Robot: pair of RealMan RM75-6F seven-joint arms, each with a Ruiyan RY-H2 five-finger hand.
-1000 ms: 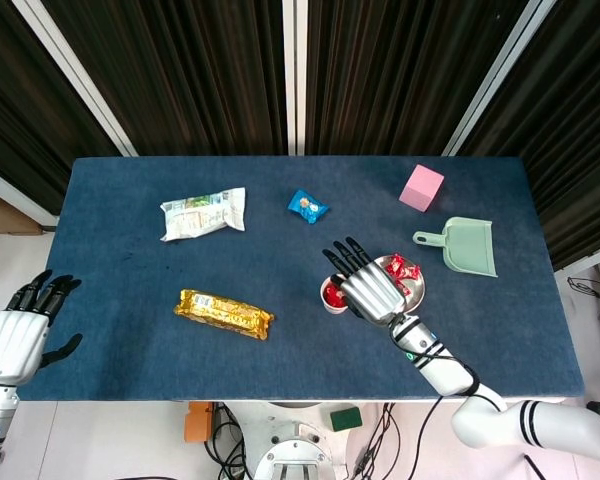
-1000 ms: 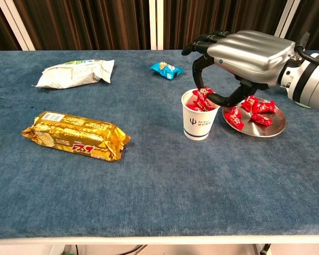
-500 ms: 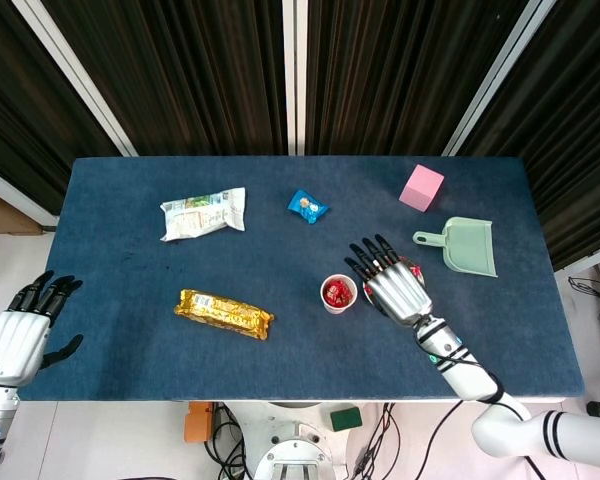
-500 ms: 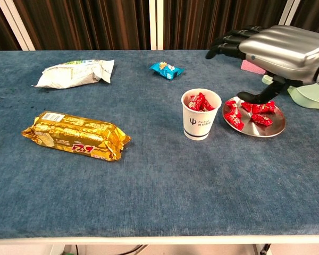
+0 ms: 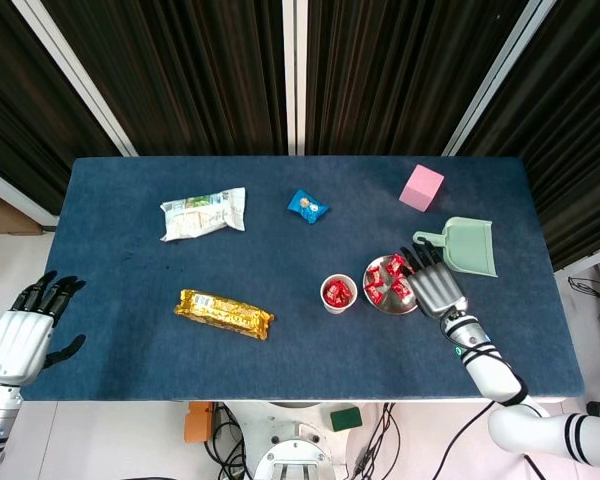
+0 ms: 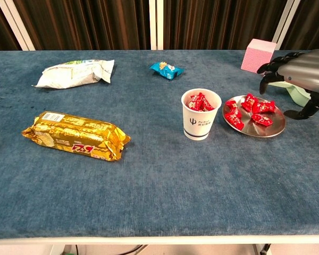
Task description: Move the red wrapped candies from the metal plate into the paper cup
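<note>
Candies (image 6: 250, 110), red wrapped, lie on the metal plate (image 6: 271, 129) at the right of the blue table (image 6: 149, 175); several are spread over its far and left portions. Just left of the plate stands the paper cup (image 6: 201, 116), upright, white with a dark logo on its side, with more red candies showing above its rim. Plate and cup are close together; in the chest view a thin strip of cloth shows between them.

Right hand (image 5: 435, 285) sits at the right edge of the plate, palm down, fingers spread apart and pointing toward the far side of the table, holding nothing. In the chest view its dark fingertips (image 6: 267, 68) curl downward above the plate's far right rim, with the thumb off to the right of the plate. Whether any fingertip touches the plate cannot be told.

Left hand (image 5: 28, 328) hangs off the table's near left corner, fingers apart and empty.

Other items: gold-wrapped bar (image 6: 74, 135) at near left, pale snack bag (image 6: 74, 73) at far left, small blue packet (image 6: 167, 69) behind the cup, pink block (image 6: 259, 54) at far right, green dustpan (image 5: 462, 245) beyond the right hand.
</note>
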